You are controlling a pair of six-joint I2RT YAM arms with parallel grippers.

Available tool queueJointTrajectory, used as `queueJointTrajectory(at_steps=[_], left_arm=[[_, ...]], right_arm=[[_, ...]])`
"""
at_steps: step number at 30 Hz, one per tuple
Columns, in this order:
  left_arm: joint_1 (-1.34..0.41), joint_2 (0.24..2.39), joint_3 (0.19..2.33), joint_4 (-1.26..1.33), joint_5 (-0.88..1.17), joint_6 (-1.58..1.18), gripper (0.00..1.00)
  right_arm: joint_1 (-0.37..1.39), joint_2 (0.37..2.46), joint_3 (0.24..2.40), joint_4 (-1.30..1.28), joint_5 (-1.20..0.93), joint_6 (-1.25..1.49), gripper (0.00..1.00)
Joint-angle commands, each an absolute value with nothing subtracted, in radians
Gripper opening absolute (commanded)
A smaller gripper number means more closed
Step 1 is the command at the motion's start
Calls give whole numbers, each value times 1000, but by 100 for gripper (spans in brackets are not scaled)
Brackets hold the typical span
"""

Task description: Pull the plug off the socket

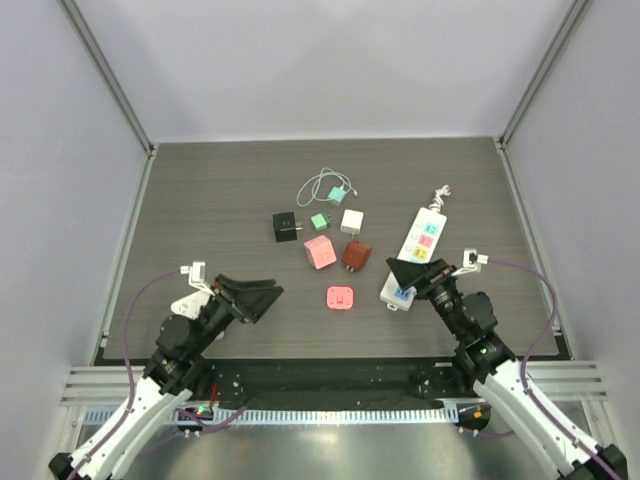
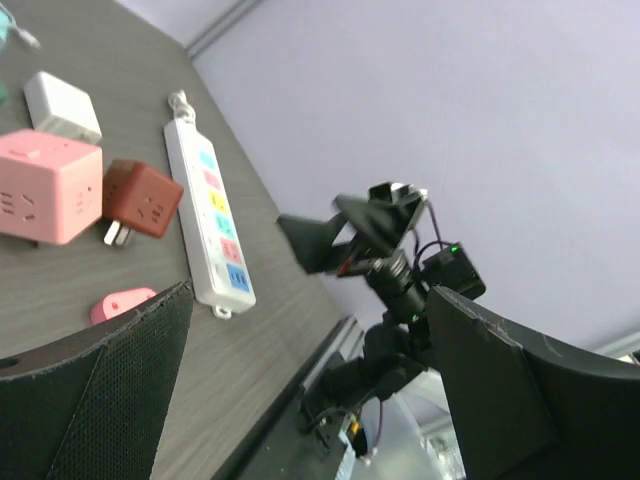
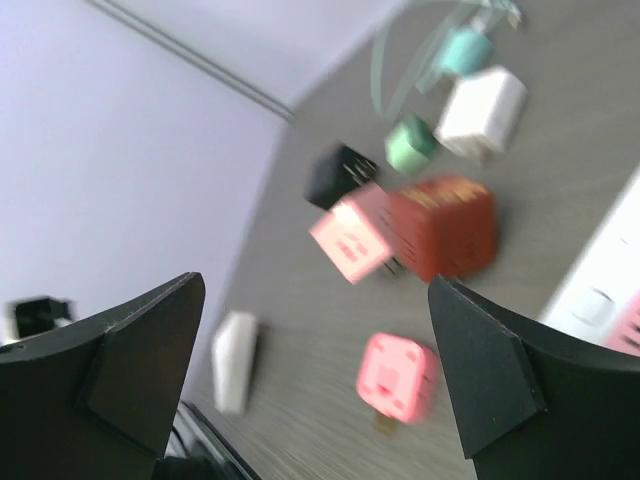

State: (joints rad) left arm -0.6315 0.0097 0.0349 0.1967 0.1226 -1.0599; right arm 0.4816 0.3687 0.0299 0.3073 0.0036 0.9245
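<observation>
Your left gripper (image 1: 252, 296) and right gripper (image 1: 418, 272) both stood spread, empty. The power strip (image 1: 424, 240) lay by the desk's (image 1: 200, 210) right edge, no plug visibly seated in it. The right gripper hung over its near end; dropping carelessly could have shoved the strip askew.

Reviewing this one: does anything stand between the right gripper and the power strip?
Nothing visible does. The right gripper, jaws open and empty, hangs at the near end of the power strip. The brown cube and pink plug lie off to the left, clear of it.
</observation>
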Motion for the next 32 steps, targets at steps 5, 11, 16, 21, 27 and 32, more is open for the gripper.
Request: queueJointTrajectory(at_steps=[5,11,16,21,27,32], left_arm=[[-630,68,-63,127,247,-1077,100],[-629,-9,-58,15,219,-1068,100],[-629,-32,-57,-34,226,-1055,100],[-629,-41,-55,-78,212,-1048,100],[-629,-41,-54,-103,215,-1046,100],[-629,-44,-57,-57,256,-1068,100]], right_arm=[[488,138,-118,119,181,1061,100],[486,201,-117,100,216,1107,100],[488,345,-120,211,177,1108,100],[486,556,-130,383,95,1118,100],[488,696,-149,616,-23,1106,100],[488,669,-155,684,-67,1115,100]])
